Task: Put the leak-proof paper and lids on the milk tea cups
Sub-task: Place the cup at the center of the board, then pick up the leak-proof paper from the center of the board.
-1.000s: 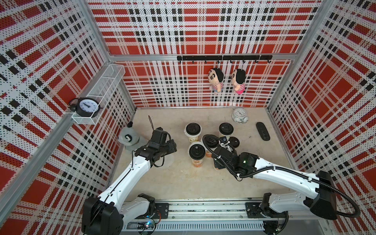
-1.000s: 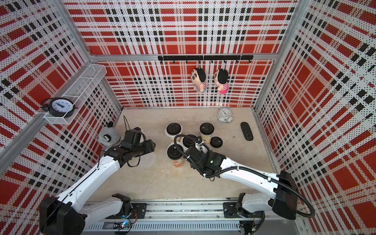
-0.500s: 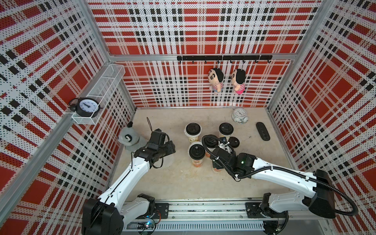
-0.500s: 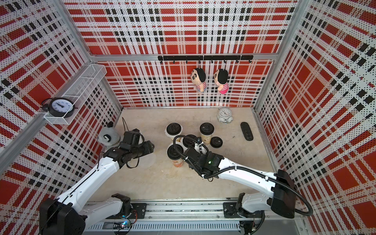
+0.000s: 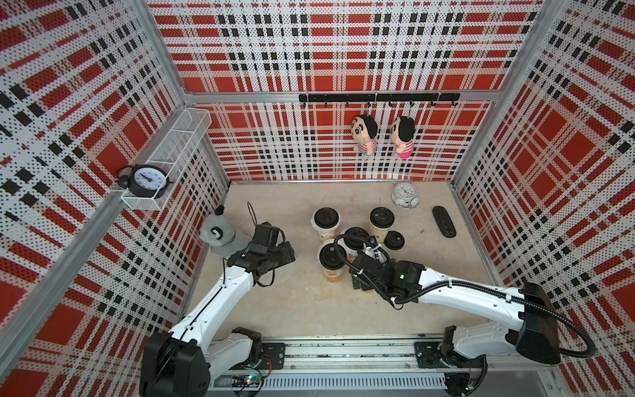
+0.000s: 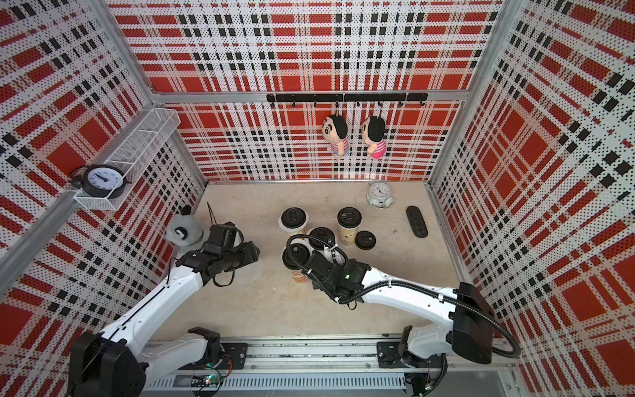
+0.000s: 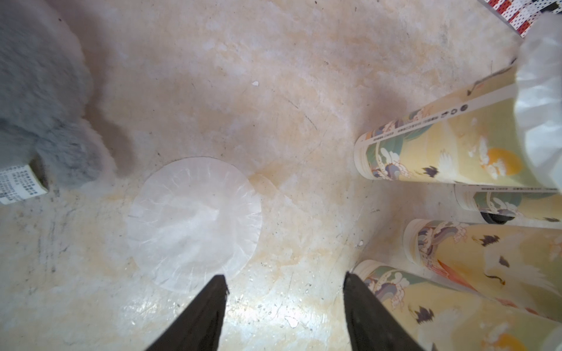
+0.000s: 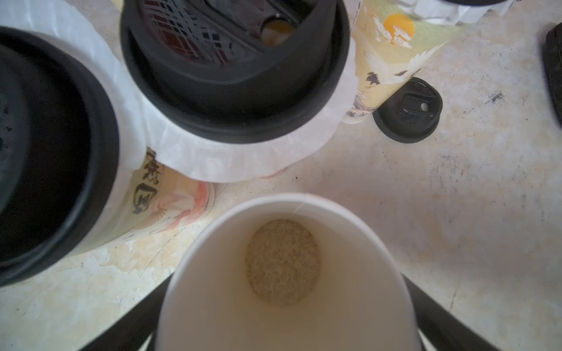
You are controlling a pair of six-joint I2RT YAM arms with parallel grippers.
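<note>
right wrist view: looking straight down into the uncovered cup (image 8: pixel 349 243), tan dregs at bottom, flanked by right gripper (image 8: pixel 282 291) w/ jaws spread wide. wider than a sec ago, and arm drawn back a touch in both top views. probably a release after parking the cup, but pad contact hidden under the rim, so can't tell if gripped or let go. no paper on it yet.

left wrist view: left gripper (image 7: pixel 285 276) open, empty, hanging over the table (image 7: pixel 304 76) w/ one sheet of leak-proof paper (image 7: pixel 194 225) lying flat just ahead of it, untouched. hardly moved in the last sec.

meaning for task, as a guess: four capped cups (image 5: pixel 331 273) look done, paper frills poking out under black lids (image 5: pixel 381 216); only this last one left. next: nip sheet edge, carry across, drop on open mouth.

around: loose lid (image 8: pixel 407 114) on table just beside one capped cup; grey plush (image 7: pixel 39 106) near the sheet; white alarm clock (image 5: pixel 405 198) and black remote (image 5: pixel 444 221) well apart at the back.

in the way: right wrist directly over the open mouth, to be cleared first. capped cups crowding close, front one between sheet and target. thin flat sheet likely hard to pick off a table.
</note>
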